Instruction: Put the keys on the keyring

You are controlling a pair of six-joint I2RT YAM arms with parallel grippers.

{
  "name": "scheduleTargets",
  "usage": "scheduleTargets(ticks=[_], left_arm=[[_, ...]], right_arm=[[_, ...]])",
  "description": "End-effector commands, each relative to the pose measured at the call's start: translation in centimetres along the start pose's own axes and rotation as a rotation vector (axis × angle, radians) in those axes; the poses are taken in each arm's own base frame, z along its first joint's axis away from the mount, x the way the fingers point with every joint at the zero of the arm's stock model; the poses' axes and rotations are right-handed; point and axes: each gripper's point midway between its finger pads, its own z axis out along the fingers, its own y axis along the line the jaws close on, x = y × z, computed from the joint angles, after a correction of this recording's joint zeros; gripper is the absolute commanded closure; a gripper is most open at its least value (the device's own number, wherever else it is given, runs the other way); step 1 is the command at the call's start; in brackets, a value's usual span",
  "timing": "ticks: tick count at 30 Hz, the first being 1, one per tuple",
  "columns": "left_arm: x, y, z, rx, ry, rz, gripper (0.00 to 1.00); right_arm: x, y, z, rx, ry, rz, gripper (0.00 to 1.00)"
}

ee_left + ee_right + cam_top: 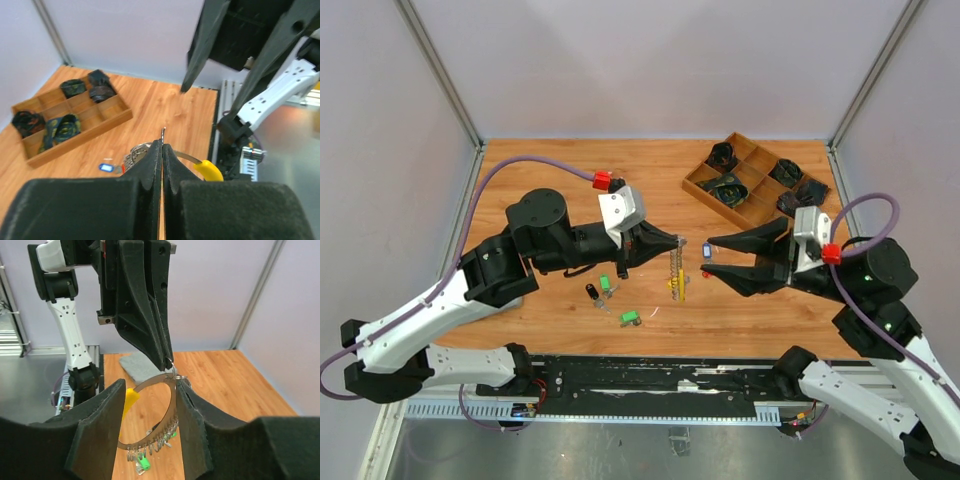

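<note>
The keyring (676,272) is a flat silvery band with a yellow piece (129,399) and several small rings hanging along its lower edge (165,437). It hangs above the table from my left gripper (671,248), which is shut on its top (162,142). My right gripper (708,256) is open, its fingers still a little short of the band (150,390). A blue-tagged key (706,250) (106,167) lies on the wood under the right fingers. Two green-headed keys (605,284) (630,319) lie left of the ring.
A wooden compartment tray (696,186) holding dark bundles sits at the back right (80,142). A small black object (592,291) lies beside the green keys. A grey pad (140,367) lies under the left arm. The arm-base rail (650,375) runs along the near edge.
</note>
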Motion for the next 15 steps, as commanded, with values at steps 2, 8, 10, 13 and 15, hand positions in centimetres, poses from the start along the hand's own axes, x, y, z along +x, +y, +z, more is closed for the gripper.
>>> scheduleTargets(ticks=[2, 8, 10, 13, 15], left_arm=[[-0.3, 1.9, -1.4, -0.1, -0.002, 0.128, 0.99], [0.9, 2.3, -1.7, -0.101, 0.044, 0.227, 0.99], [0.8, 2.1, -1.8, -0.081, 0.03, 0.262, 0.99], [0.3, 1.3, -2.3, -0.038, -0.006, 0.324, 0.99], [-0.4, 1.0, -2.9, -0.03, -0.056, 0.355, 1.0]], right_arm=[[-1.3, -1.4, -2.1, 0.145, -0.009, -0.088, 0.54], [0.6, -2.8, -3.6, 0.258, -0.052, -0.181, 0.55], [1.3, -3.1, -4.1, 0.283, -0.059, -0.22, 0.55], [2.5, -3.5, -4.7, 0.304, -0.008, -0.263, 0.55], [3.4, -3.7, -4.9, 0.31, 0.031, -0.28, 0.55]])
